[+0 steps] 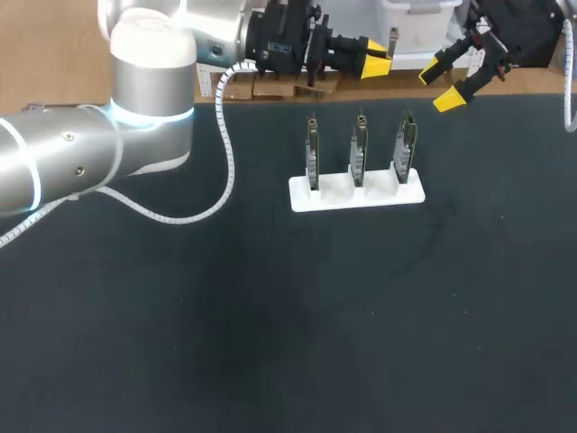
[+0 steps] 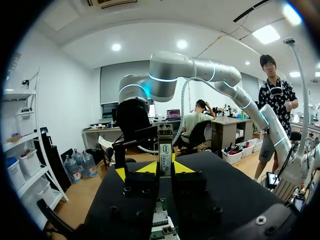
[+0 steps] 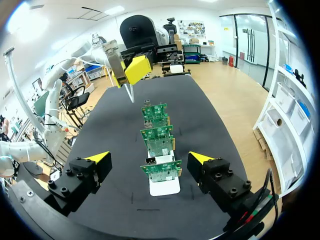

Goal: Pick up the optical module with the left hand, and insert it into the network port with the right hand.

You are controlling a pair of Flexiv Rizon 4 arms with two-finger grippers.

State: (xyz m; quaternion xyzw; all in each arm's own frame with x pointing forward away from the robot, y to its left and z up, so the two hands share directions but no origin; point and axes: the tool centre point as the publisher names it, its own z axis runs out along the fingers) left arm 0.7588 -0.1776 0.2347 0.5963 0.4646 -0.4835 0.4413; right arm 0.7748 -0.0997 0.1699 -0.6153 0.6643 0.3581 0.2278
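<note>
- Left tool: closed on the optical module, which protrudes past the fingertips, at the worktop's far edge.
- Right tool: fingers wide apart, facing three circuit boards standing in a white holder.

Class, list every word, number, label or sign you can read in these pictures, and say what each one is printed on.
White label on the slim metal optical module held in the left gripper: the "intel" logo.
Three green circuit boards in the white plastic holder: no readable marking.
Black table: none.
</note>
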